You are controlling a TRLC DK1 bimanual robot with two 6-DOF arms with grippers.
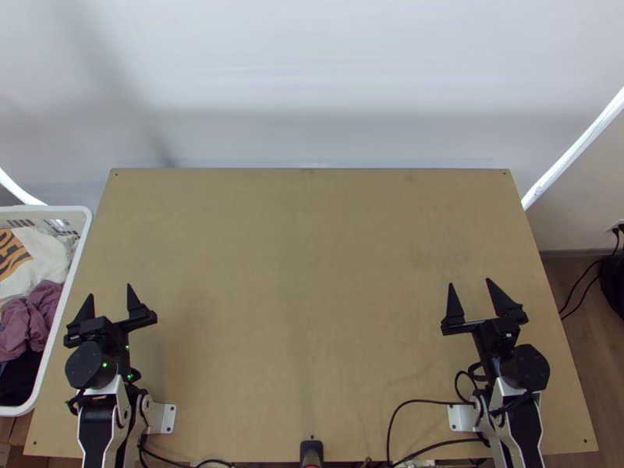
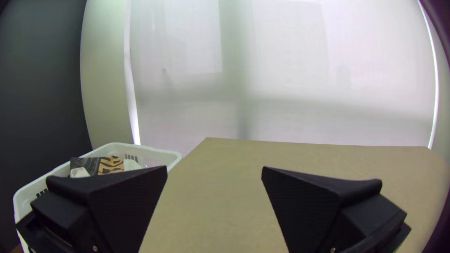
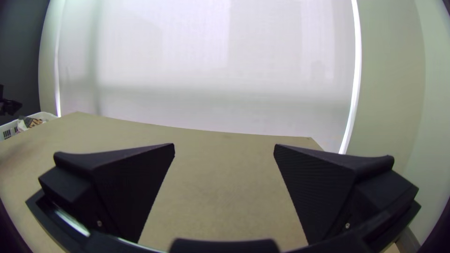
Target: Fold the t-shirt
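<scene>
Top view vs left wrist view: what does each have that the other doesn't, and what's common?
Top view: right gripper, open over the table; mauve cloth, bunched in the basket; darker cloth beside it; black cables at the near edge.

Left wrist view: dark wall past the basket; ribbed inner faces of the left gripper's fingers.

Both: left gripper, open; table; basket; white cloth with orange print in it; pale backdrop behind.

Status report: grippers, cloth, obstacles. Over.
Left black gripper, right black gripper: open, empty. Orange-printed white cloth bunched in white plastic basket, t-shirt unconfirmed. Basket rim near left gripper, possible snag.
</scene>
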